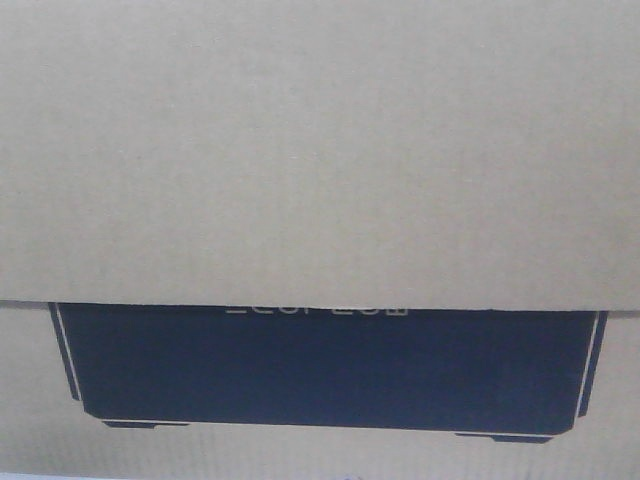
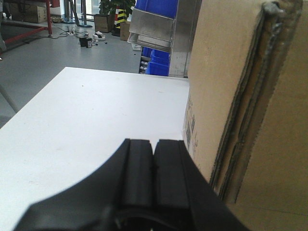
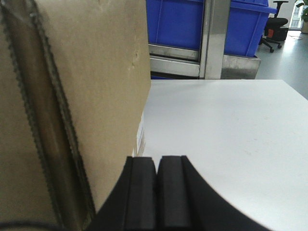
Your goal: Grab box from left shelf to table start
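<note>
The left gripper (image 2: 153, 166) is matte black all over. It has two thick, flat black fingers (image 2: 138, 171) with blocky square ends. A thin dark line runs between them. Lower down, the black body spreads out wide and rounded, like a dark hill.

The right gripper (image 3: 157, 185) looks the same. Its two chunky black pads (image 3: 171, 190) have flat tops, and smooth black sides curve away below. No screws, cables or markings show on either one.

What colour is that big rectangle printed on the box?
Black panel, thin pale outline; clearest in the front-facing view.
</note>
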